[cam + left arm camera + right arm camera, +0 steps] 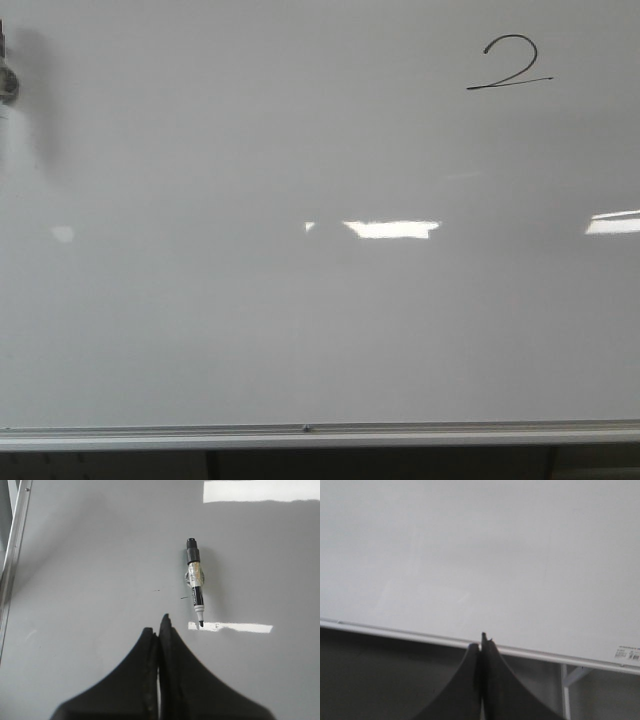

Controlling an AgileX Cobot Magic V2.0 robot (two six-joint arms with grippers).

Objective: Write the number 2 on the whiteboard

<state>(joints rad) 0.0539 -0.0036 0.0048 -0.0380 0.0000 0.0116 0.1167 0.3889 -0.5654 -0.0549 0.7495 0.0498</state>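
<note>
The whiteboard (250,330) fills the front view, with its silver frame strip along the near edge. A handwritten black number 2 (508,65) is on it at the far right. A black-and-clear marker (195,580), uncapped, lies on the board in the left wrist view, a little beyond my left gripper (159,625), which is shut and empty. The marker also shows at the far left edge of the front view (6,80). My right gripper (481,642) is shut and empty over the board's frame edge (395,631). Neither gripper shows in the front view.
Bright white light reflections (392,228) lie across the middle of the board. The frame strip (14,545) runs along the board's side in the left wrist view. Beyond the frame in the right wrist view is dark floor and a white stand leg (566,690).
</note>
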